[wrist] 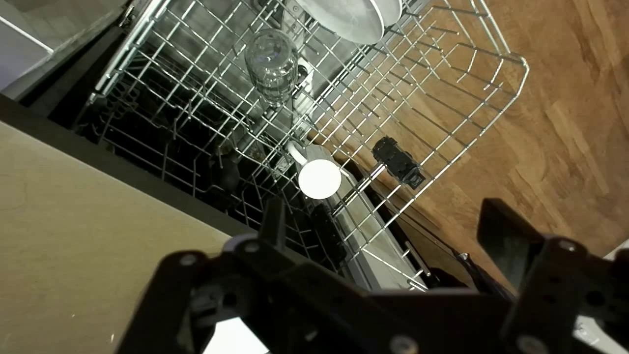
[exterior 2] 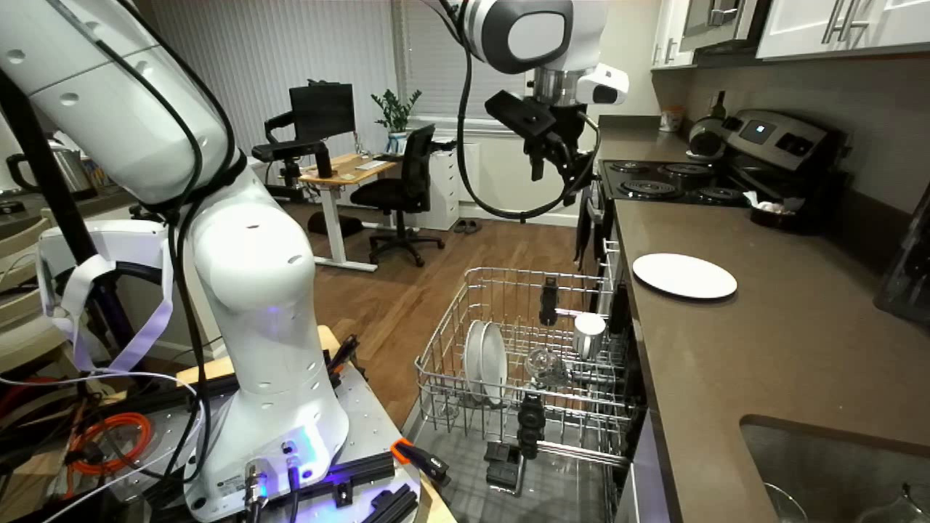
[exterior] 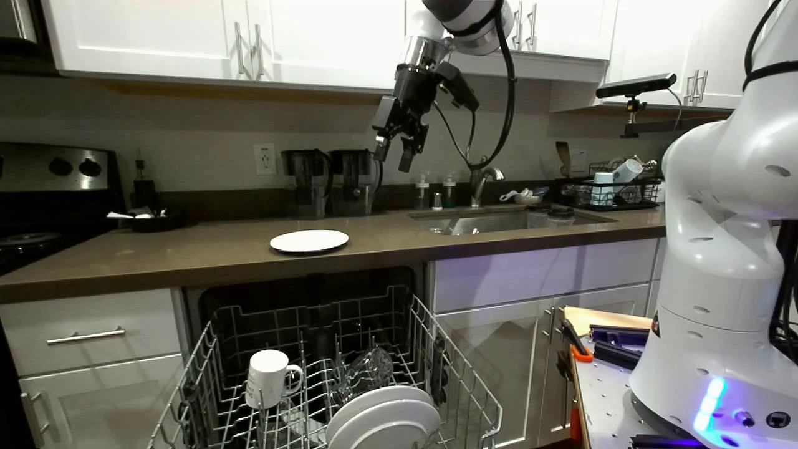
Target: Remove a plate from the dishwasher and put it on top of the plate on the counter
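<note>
My gripper (exterior: 394, 156) is open and empty, held high above the counter and rack in both exterior views. Its two fingers stand wide apart in the wrist view (wrist: 383, 211). Two white plates stand on edge side by side in the pulled-out dishwasher rack (exterior 2: 534, 271): the front plate (exterior: 394, 425) and the plate behind it (exterior: 365, 402). They also show at the top of the wrist view (wrist: 346, 17), partly cut off. Another white plate (exterior: 310, 241) lies flat on the brown counter (exterior: 206, 249), and it shows in an exterior view (exterior 2: 684, 276). The gripper touches none of them.
A white mug (exterior: 267, 377) and a clear glass (wrist: 272, 61) sit upside down in the rack near the plates. Two dark pitchers (exterior: 305, 184) stand at the counter's back wall. A sink (exterior: 486, 221), a faucet (exterior: 479, 186) and a dish rack (exterior: 611, 190) are farther along. Cabinets hang above.
</note>
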Available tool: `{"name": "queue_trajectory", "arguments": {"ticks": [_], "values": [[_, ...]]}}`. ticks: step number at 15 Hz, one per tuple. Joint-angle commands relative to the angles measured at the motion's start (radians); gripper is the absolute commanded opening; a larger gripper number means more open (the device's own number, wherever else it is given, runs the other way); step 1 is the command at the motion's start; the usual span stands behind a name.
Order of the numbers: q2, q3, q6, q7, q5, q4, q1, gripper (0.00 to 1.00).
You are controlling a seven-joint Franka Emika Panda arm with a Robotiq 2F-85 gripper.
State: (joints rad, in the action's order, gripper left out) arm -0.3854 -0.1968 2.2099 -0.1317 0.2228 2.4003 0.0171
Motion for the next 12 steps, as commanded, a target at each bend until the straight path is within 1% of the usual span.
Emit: {"name": "queue_trajectory", "arguments": {"ticks": [1,6,8,11,12], "values": [[0.010,0.057,-0.001,-0.038,-0.035,0.012,-0.002,1.00],[0.033,0.151,0.012,-0.104,-0.092,0.092,0.058,1.00],[0.048,0.174,0.034,-0.132,-0.130,0.124,0.073,1.00],[0.088,0.194,0.160,-0.170,-0.159,0.187,0.092,1.00],[0.114,0.199,0.223,-0.177,-0.165,0.209,0.098,1.00]]}}
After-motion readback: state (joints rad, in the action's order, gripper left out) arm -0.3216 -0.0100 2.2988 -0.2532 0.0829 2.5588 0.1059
